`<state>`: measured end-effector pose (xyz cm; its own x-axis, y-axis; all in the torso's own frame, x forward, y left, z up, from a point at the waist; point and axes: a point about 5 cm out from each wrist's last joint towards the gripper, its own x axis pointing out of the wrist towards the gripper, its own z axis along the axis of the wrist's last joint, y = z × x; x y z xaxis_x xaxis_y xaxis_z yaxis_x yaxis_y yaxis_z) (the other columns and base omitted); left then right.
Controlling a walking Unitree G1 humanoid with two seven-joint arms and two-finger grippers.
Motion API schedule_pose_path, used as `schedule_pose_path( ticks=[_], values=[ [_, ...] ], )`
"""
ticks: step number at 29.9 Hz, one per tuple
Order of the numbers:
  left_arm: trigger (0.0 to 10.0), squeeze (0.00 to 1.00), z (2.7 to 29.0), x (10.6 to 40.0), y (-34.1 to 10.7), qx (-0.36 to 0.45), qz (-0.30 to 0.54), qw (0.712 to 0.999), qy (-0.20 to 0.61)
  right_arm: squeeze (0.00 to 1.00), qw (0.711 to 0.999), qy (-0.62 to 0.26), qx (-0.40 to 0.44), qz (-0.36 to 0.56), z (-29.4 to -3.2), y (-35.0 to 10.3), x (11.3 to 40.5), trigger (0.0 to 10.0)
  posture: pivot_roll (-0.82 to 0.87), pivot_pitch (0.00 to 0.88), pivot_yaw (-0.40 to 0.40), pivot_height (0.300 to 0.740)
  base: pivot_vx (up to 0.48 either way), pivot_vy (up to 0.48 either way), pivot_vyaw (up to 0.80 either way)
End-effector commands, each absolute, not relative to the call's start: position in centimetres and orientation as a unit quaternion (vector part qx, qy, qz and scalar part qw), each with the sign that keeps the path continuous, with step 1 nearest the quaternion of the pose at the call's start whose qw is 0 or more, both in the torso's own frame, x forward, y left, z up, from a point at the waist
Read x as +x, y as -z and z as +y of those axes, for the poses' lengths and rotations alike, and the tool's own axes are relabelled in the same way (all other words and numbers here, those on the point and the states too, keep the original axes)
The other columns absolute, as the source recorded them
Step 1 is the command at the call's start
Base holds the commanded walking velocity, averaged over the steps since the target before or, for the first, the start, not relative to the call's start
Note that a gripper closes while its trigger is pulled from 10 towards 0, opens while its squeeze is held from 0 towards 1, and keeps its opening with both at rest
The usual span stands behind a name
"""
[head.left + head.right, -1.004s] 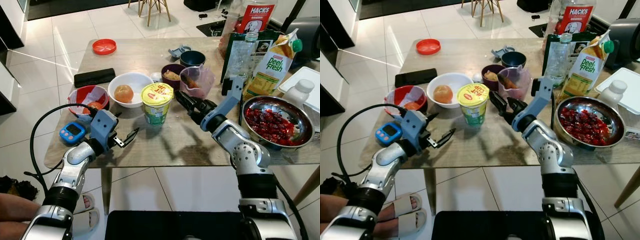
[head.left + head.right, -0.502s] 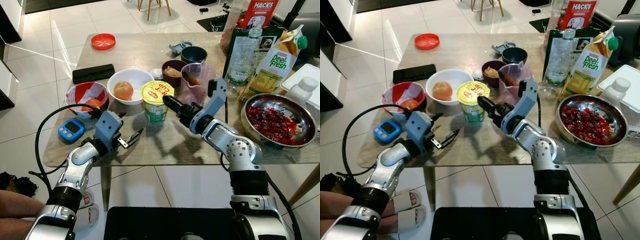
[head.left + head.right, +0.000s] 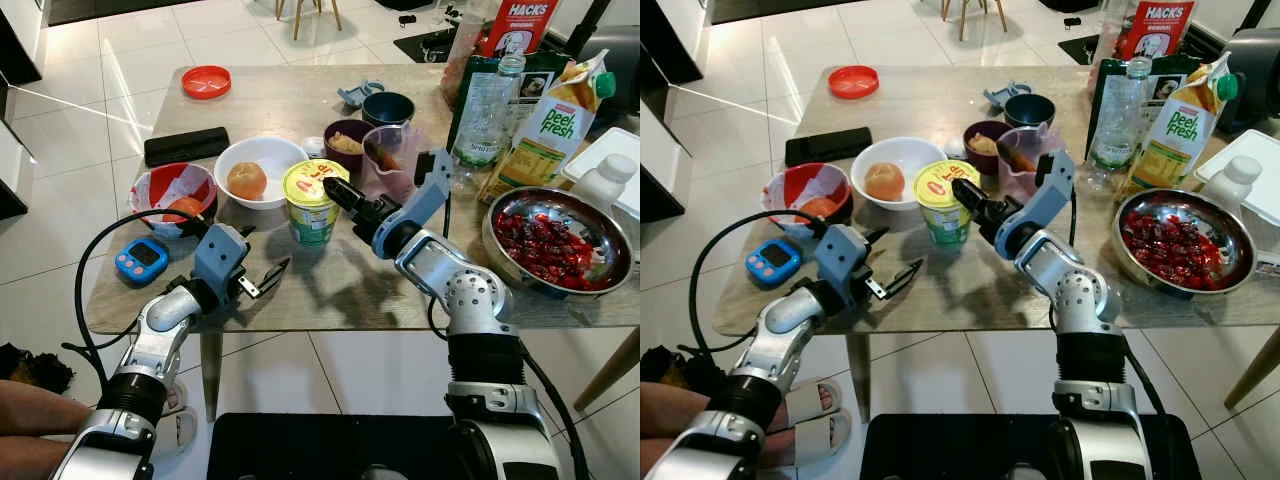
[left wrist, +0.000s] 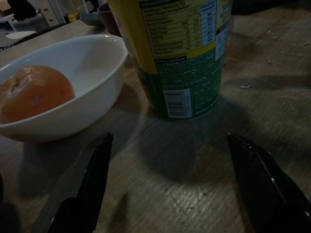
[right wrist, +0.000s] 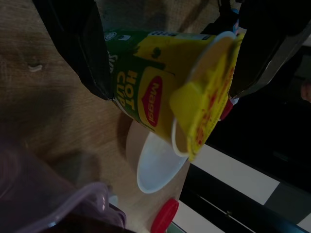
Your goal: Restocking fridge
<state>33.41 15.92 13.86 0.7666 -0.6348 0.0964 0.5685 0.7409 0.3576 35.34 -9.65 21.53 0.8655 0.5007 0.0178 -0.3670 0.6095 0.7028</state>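
R gripper (image 3: 335, 192) open just short of noodle cup (image 3: 313, 203); L gripper (image 3: 262, 279) open; white bowl (image 3: 262, 173) beside.

The yellow-green noodle cup (image 5: 160, 92) at table centre reads "Maggi HOT CUP" on its side; its back (image 4: 187, 53) carries a nutrition table and barcode, too small to read. At two o'clock, a juice carton (image 3: 553, 120) says "Peel Fresh". Behind it, a red-labelled jar (image 3: 512, 25) reads "HACKS".
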Motion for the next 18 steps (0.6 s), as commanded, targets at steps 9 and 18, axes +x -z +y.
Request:
schedule_pose_path(
  ticks=[9, 18],
  values=[
    [10.0, 0.00, 15.4, 33.5, -13.6, 0.162, -0.112, 0.926, 0.322, 0.00, 0.886, -0.251, 0.376, 0.101, -8.0, -20.6, 35.2, 10.0, -0.08, 0.242, 0.000, 0.740, 0.000, 0.000, 0.00],
    [10.0, 0.00, 15.2, 33.9, -14.5, 0.169, -0.132, 0.925, 0.315, 0.00, 0.881, -0.255, 0.392, 0.067, -7.7, -21.3, 35.3, 10.0, -0.08, 0.264, -0.006, 0.740, 0.000, 0.000, 0.00]
  ],
)
